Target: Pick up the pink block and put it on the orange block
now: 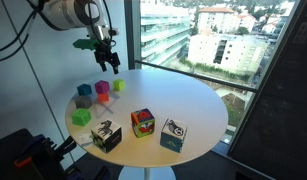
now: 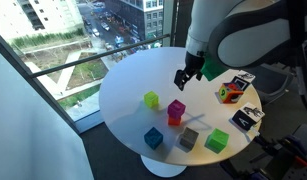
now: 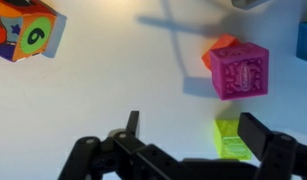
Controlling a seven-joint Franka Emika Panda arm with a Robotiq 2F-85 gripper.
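Already the pink block (image 3: 239, 70) sits on top of the orange block (image 3: 217, 50). In the wrist view only a corner of orange peeks out from under its upper left edge. In both exterior views the pair reads as a small stack, pink (image 1: 102, 87) over orange (image 1: 104, 100), on the white round table (image 1: 183, 100). The stack stands toward the side of the table away from the window.

Just beside the stack lies a yellow-green block (image 3: 231, 138), apart from it and not touching. A blue block (image 2: 153, 137), a grey block (image 2: 189, 138) and a green block (image 2: 217, 141) sit in a loose row near the table edge, well apart from the stack. Three larger patterned cubes stand farther off: one red and green (image 1: 142, 122), one black and white (image 1: 106, 136), and one with a bluish side (image 1: 173, 134).

The gripper (image 3: 193, 135) hangs above the table, off the stack and holding nothing. Its jaws are spread apart, and the yellow-green block shows just inside the right-hand finger (image 3: 261, 135) in the wrist view. In an exterior view the gripper (image 2: 184, 80) hovers clear of the tabletop, above and beyond the stack away from the window. Beyond the glass are city buildings (image 1: 223, 45).
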